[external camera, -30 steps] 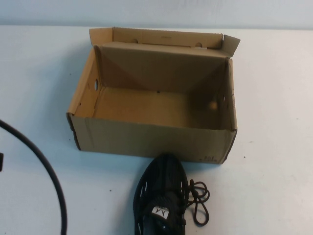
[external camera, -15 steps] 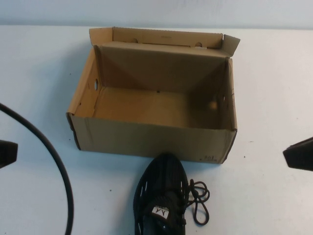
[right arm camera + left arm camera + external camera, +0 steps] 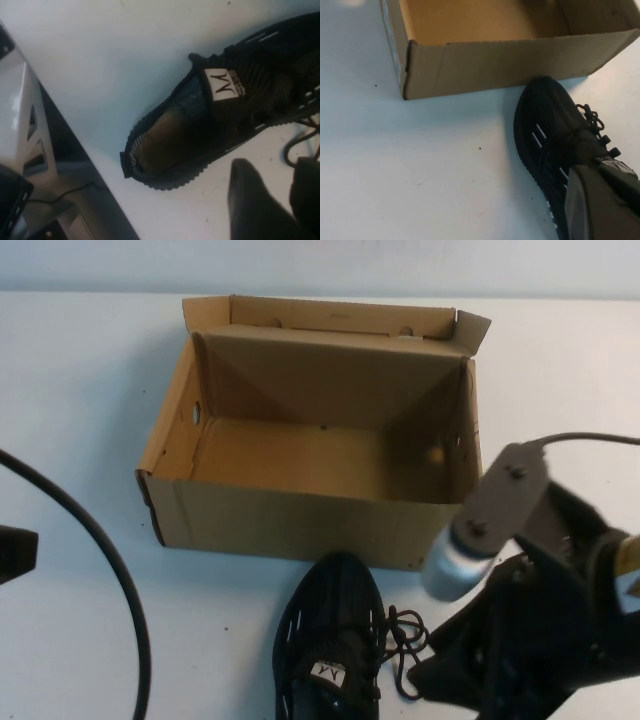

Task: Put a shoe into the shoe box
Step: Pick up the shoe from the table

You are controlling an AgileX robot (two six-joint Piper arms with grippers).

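While the right tool (image 3: 277, 192), fingers parted, hovers right of the black knit sneaker (image 3: 330, 640), it should grip mid-shoe; the clenched left tool (image 3: 15, 552) waits at the left edge, brown cardboard shoe box (image 3: 300, 525) beyond.

The shoe (image 3: 330, 635) lies on the table (image 3: 80, 390) just before the shoe box (image 3: 310, 525), right claw (image 3: 440, 680) beside it.

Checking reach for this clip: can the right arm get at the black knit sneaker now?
Probably yes. The right gripper, fingers apart, hovers beside the black knit sneaker, nothing between them. Left gripper is shut.
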